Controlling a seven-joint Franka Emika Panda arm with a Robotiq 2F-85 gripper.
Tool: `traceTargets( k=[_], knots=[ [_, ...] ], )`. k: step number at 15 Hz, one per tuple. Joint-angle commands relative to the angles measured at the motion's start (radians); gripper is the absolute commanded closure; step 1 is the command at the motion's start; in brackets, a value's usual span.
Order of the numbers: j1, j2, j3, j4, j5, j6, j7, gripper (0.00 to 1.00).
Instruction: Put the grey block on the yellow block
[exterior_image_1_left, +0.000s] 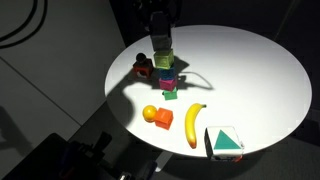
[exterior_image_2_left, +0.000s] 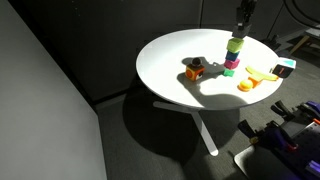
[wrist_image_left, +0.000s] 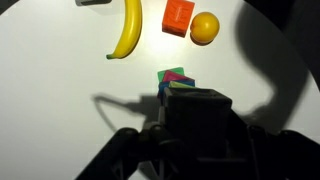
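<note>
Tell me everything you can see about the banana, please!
The banana is plain yellow, smooth and gently curved. It looks whole and unpeeled, and it could be a toy. It lies flat on the round white table, close to the table's edge. In the wrist view the orange block sits beside it, with a strip of bare table between them. Nothing touches the banana except the table under it.
</note>
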Motion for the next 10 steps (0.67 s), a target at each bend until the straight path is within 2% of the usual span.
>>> traceTargets(
  k=[1,10],
  knots=[
    [-0.023,0.027,0.019,0.038,0.005,-0.006,-0.026,0.69],
    [-0.024,0.057,0.025,0.056,0.006,-0.01,-0.024,0.69]
  ],
)
